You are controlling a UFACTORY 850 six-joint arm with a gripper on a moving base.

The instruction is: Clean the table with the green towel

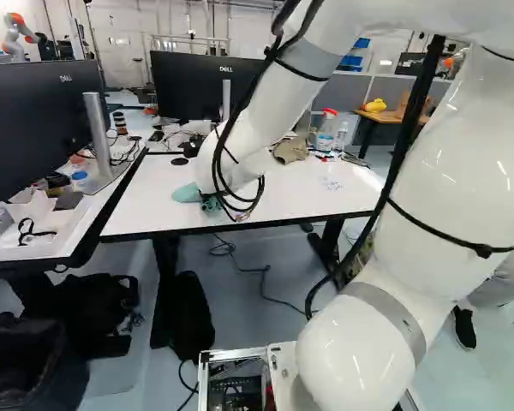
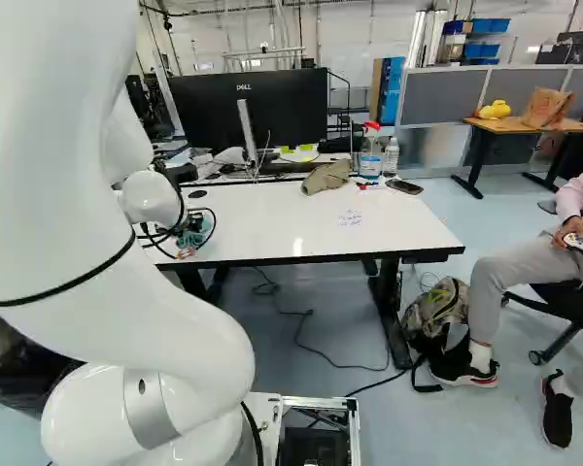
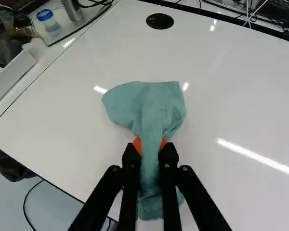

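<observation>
White table (image 2: 282, 221), black-edged; on it 2 bottles (image 2: 370, 165), brown cloth (image 2: 327, 177), phone (image 2: 404, 186), green towel (image 3: 151, 103).

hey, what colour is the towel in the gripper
The towel is a soft bluish green, best seen in the wrist view.

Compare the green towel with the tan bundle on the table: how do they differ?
The towel is blue-green, while the bundle is tan. The towel is pinched in the gripper; the bundle lies ungripped near the far edge of the table, beside the spray bottle. Both are crumpled.
</observation>
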